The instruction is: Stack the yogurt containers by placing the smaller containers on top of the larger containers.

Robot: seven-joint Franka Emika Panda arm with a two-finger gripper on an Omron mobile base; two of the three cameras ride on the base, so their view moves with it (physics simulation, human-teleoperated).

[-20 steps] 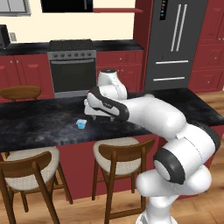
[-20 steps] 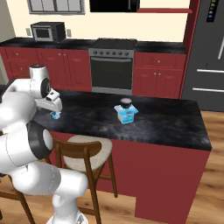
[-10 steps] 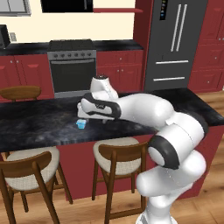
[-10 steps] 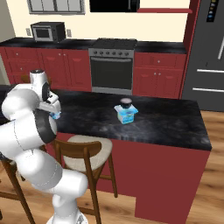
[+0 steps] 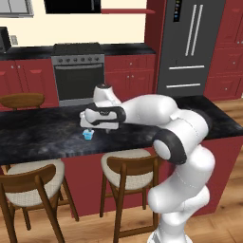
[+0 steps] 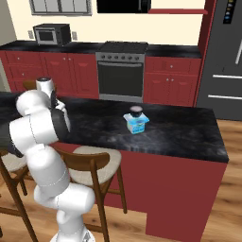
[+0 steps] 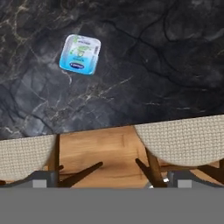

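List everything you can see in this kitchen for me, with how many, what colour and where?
small yogurt cup: one, light blue with a white top, on the counter below the hand.
boxy yogurt pack: one, pale blue and white, on the counter to the arm's right.
dark round cup: one, dark teal, on top of the boxy yogurt pack.
counter: one, black marbled top on a red base.
stools: three in the left base view, brown wood with beige seats, two at the counter's near side and one at its far side.
oven: one, steel with a dark door, at the back wall.
fridge: one, dark grey, at the back right.
microwave: one, grey, on the back worktop.
cabinets: several, red, along the back wall.
gripper: one, open, above the small yogurt cup.
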